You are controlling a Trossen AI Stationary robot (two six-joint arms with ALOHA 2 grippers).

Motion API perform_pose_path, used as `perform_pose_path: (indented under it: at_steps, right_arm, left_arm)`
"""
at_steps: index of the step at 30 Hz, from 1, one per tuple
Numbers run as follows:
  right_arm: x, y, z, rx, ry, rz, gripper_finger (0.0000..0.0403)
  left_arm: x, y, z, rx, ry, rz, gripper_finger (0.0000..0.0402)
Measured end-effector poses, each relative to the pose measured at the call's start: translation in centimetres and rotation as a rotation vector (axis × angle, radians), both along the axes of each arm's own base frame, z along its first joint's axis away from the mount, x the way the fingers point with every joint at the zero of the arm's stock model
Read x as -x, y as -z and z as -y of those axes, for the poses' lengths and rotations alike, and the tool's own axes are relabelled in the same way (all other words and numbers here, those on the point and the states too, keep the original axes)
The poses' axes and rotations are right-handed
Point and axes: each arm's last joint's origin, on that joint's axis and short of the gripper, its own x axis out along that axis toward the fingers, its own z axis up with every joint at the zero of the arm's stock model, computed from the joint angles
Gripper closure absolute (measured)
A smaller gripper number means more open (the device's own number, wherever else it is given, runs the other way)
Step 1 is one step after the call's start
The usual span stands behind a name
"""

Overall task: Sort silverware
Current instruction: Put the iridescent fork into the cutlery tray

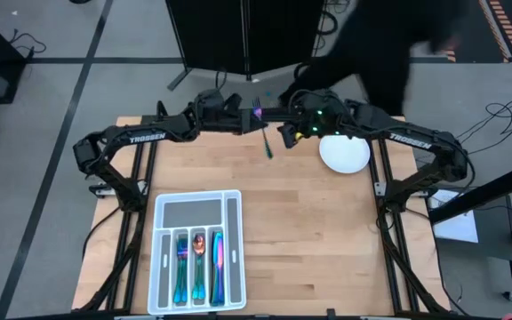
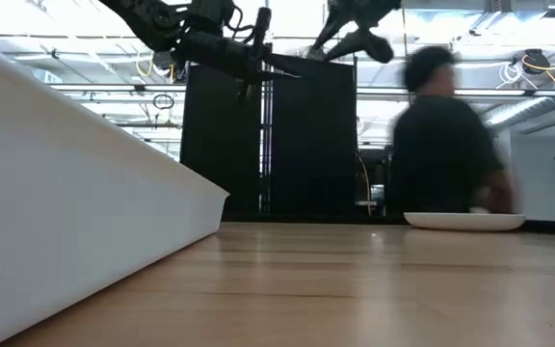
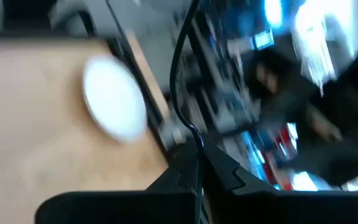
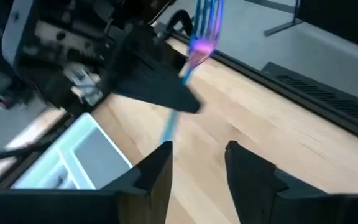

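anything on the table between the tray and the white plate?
Nothing: in the high view, only bare wood separates the tray from the white plate. The fork is held up by the left claw, not lying there.

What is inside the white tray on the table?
The tray holds iridescent pieces, more than one in each of three slim slots; the wide top compartment looks bare. The low view shows only its outer wall.

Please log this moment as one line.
left gripper: shut on fork | right gripper: open | tray: partly filled
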Motion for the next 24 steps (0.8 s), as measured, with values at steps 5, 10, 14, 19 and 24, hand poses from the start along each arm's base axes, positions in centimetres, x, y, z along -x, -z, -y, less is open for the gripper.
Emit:
perform_pose_path:
  at_steps: [5,10,14,19,24]
  right_arm:
    - [2.3,-0.6,-0.8,0.045,0.010,-0.098,0.0259]
    - [3.7,-0.1,-1.5,0.086,0.060,-0.245,0.0257]
    - [4.4,0.5,-2.0,0.109,0.077,-0.359,0.0257]
    - [4.1,1.6,-2.6,0.132,0.025,-0.405,0.0263]
    - [3.5,3.8,-2.6,0.137,-0.026,-0.423,0.0269]
  left_arm:
    - [1.1,1.1,-0.1,0.152,0.251,-0.098,0.0399]
    - [1.7,2.2,2.0,0.298,0.352,-0.257,0.0400]
    - [2.8,2.8,5.6,0.393,0.454,-0.453,0.0400]
    - [5.2,2.4,11.4,0.440,0.533,-0.729,0.0400]
    - [8.0,1.4,16.0,0.462,0.459,-0.929,0.0400]
